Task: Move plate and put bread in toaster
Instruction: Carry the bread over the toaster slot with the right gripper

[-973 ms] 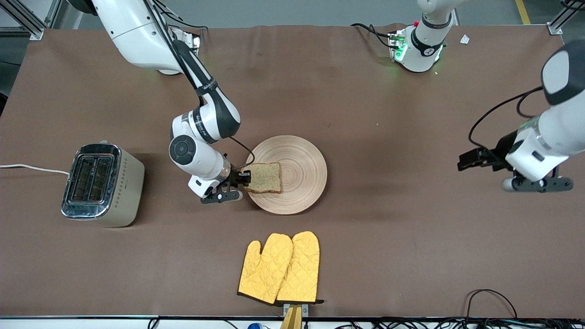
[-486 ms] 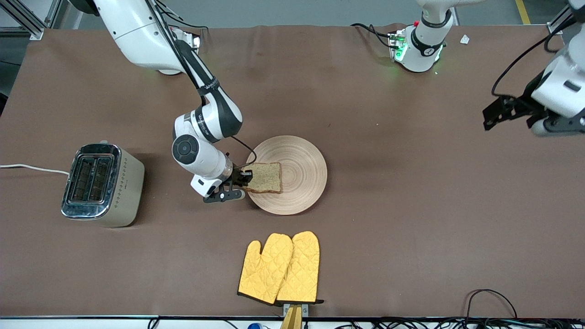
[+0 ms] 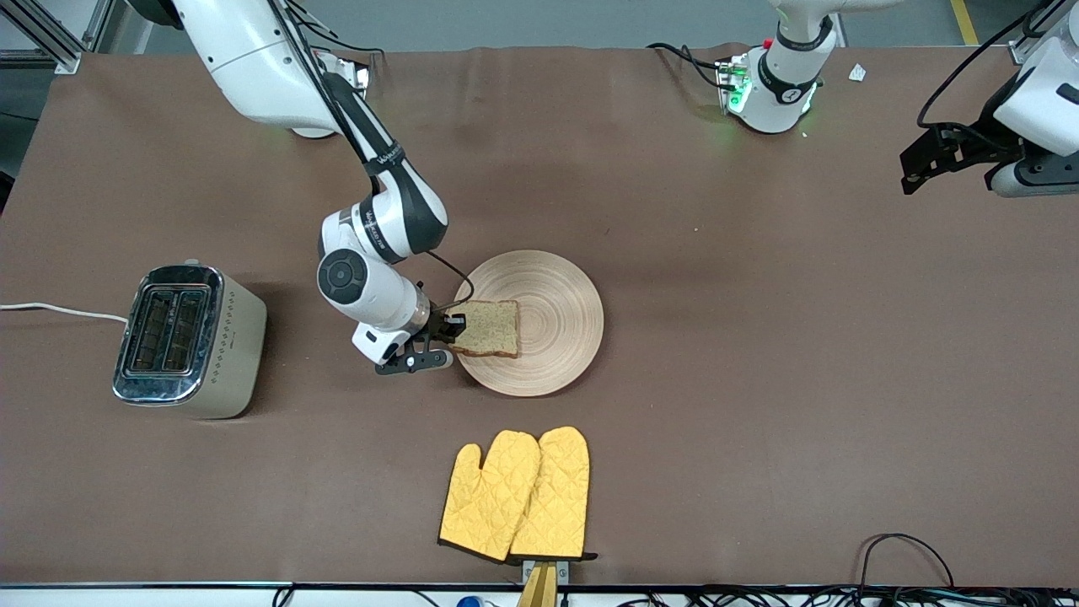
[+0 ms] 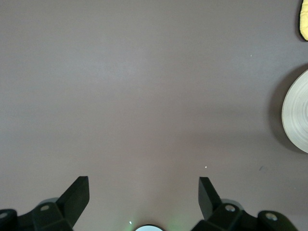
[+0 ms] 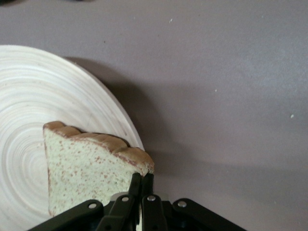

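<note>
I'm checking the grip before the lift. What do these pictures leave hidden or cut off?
- Right tool: shut on the bread at its edge; in the right wrist view the fingers cover the contact.
- Whether the bread has left the plate: no view settles it.
- Toaster: the slots' depths are too dark in the front view.
- Left tool: open; the front view's edge crops it.

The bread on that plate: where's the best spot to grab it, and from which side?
Probably the crust edge overhanging the plate rim toward the toaster. The bread lies flat, so only an edge fits thin fingers. The right end effector is shut on it there.
</note>
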Controlling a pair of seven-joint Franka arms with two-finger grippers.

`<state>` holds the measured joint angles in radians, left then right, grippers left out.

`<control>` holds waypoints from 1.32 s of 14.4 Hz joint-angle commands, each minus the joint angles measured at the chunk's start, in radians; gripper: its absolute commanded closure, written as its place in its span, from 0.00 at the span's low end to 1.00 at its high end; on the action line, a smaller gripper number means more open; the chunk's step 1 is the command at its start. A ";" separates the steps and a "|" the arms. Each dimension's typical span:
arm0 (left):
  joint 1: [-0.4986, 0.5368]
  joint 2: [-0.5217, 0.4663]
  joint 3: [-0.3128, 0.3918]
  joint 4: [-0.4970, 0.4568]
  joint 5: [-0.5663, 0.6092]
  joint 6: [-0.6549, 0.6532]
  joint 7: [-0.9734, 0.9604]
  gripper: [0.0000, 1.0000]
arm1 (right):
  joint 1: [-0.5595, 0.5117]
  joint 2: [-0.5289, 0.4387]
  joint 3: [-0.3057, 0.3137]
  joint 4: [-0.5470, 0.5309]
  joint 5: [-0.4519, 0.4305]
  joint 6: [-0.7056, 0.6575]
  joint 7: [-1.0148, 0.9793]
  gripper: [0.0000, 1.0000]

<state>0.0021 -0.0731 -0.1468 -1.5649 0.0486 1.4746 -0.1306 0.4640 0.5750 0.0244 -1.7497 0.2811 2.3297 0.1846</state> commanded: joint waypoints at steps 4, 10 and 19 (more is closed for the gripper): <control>-0.004 -0.007 -0.019 0.011 -0.021 -0.005 0.012 0.00 | -0.005 -0.125 -0.084 0.176 -0.063 -0.448 0.049 1.00; -0.004 0.021 -0.019 0.012 -0.019 0.003 0.023 0.00 | -0.005 -0.150 -0.172 0.323 -0.362 -0.766 0.050 1.00; 0.009 0.009 -0.017 0.009 -0.022 -0.003 0.008 0.00 | -0.008 -0.167 -0.172 0.317 -0.900 -0.828 0.041 1.00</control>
<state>0.0028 -0.0508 -0.1637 -1.5566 0.0402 1.4763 -0.1166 0.4567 0.4214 -0.1518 -1.4183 -0.5265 1.5121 0.2193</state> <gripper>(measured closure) 0.000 0.969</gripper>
